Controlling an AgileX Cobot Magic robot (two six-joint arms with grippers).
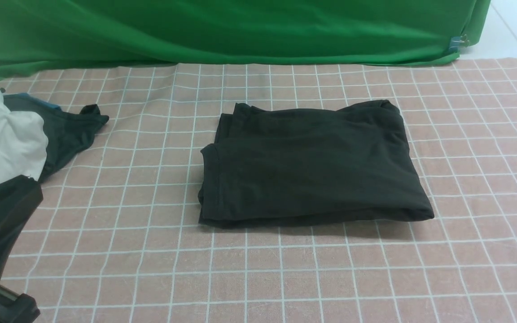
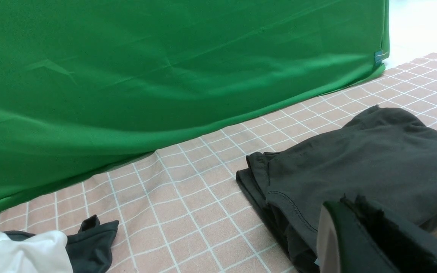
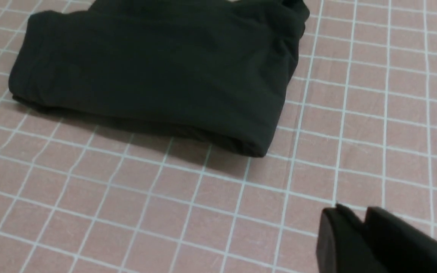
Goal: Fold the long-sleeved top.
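**Top's folded, both arms off it**

The top [image 1: 312, 166] sits folded in a neat block mid-table on the checked cloth [image 1: 465, 179]. A white garment [image 1: 2, 139] piles at 9 o'clock. Left gripper [image 2: 349, 206] has its jaws closed on nothing. Right gripper [image 3: 362, 223] hangs clear of the top, jaws nearly together, empty.

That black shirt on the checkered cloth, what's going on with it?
A two-armed robot is folding clothes. The long-sleeved top lies folded into a neat rectangle mid-table, and nothing is touching it. The left gripper and right gripper sit off it, jaws together and empty. A white garment and a dark cloth lie bunched at the left edge.
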